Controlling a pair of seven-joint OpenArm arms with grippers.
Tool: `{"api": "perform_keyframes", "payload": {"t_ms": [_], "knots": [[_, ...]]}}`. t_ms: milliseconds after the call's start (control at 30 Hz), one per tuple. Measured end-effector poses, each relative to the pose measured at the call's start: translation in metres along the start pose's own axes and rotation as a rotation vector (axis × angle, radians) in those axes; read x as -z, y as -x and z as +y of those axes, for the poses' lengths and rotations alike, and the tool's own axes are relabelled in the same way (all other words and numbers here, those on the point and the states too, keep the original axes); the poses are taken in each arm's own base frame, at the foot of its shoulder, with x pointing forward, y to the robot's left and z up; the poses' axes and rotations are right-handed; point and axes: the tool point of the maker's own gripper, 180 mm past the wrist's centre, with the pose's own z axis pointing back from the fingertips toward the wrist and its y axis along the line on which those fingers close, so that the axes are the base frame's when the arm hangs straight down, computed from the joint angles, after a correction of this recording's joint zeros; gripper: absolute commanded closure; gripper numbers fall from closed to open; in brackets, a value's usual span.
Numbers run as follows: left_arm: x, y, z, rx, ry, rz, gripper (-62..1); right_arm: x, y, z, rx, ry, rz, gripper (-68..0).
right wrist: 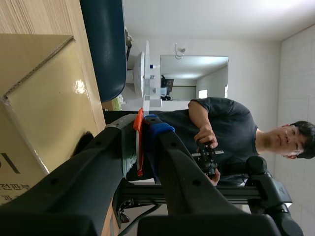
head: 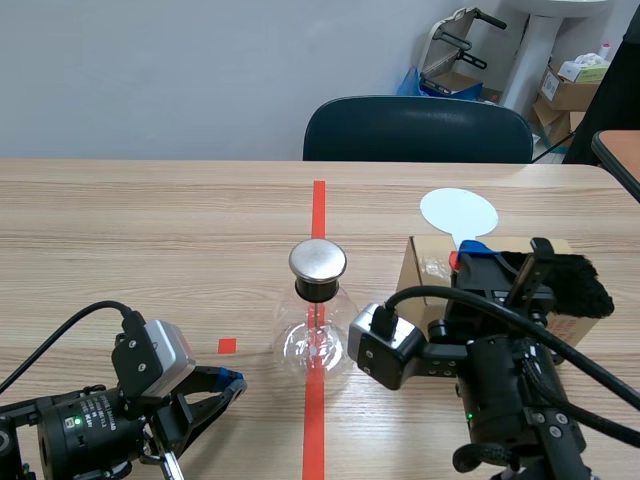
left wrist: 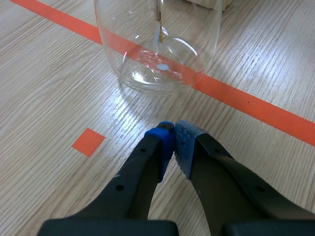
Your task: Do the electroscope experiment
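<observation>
The electroscope, a clear glass flask [head: 317, 341] with a round metal cap [head: 318, 261], stands on the red tape line at the table's middle. A thin foil strip [left wrist: 158, 24] hangs inside the flask [left wrist: 147, 54]. My left gripper [head: 233, 381] rests low on the table just left of the flask, its fingers shut on nothing [left wrist: 173, 140]. My right gripper [head: 467, 256] is raised right of the flask and shut on the red handle [right wrist: 139, 142] of a paddle with a white disc [head: 458, 211], seen edge-on [right wrist: 142, 73] in the right wrist view.
A cardboard box [head: 428, 272] stands right of the flask, behind my right arm, with a black furry piece [head: 582, 282] on it. A dark blue chair [head: 418, 130] is at the far table edge. A person [right wrist: 221, 128] holding a controller shows beyond the table.
</observation>
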Motion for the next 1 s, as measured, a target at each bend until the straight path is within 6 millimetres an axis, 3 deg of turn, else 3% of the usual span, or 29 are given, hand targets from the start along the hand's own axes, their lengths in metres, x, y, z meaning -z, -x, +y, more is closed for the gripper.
{"api": "perform_keyframes", "payload": {"t_ms": [267, 767, 1000], "knots": [[0.000, 0.000, 0.000, 0.000, 0.000, 0.000, -4.0, 0.000, -0.002, 0.000, 0.000, 0.000, -0.013, -0.4], [0.000, 0.000, 0.000, 0.000, 0.000, 0.000, -4.0, -0.016, -0.075, 0.000, 0.000, 0.000, -0.428, -0.4], [0.000, 0.000, 0.000, 0.000, 0.000, 0.000, -4.0, -0.029, -0.098, 0.000, 0.000, 0.000, -0.574, -0.4]]}}
